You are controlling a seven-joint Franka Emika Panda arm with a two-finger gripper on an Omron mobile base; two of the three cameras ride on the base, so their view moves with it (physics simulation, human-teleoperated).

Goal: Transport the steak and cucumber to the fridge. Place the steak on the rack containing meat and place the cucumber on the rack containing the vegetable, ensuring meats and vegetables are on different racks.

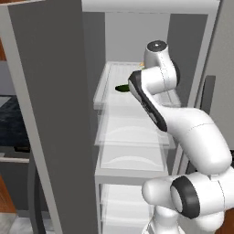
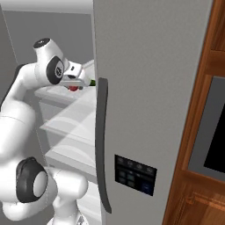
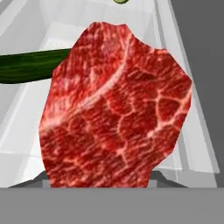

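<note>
Steak held at the fridge's upper shelf.
We saw the gripper (image 2: pixel 78 85) fingers clamped on the steak (image 3: pixel 114 107) inside the fridge (image 1: pixel 45 114), above the shelf (image 1: pixel 104 87) where the cucumber (image 3: pixel 30 65) lay.

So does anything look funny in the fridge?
Yes. The claw holds the flat red raw steak over the top translucent shelf, right where the dark green cucumber lies, though meat and vegetables belong on different racks.

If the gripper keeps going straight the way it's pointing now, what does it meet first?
Probably the cucumber: it lies across the fridge shelf just beyond the steak that the gripper holds. Depth is unclear, so the steak might pass just beside it.
</note>
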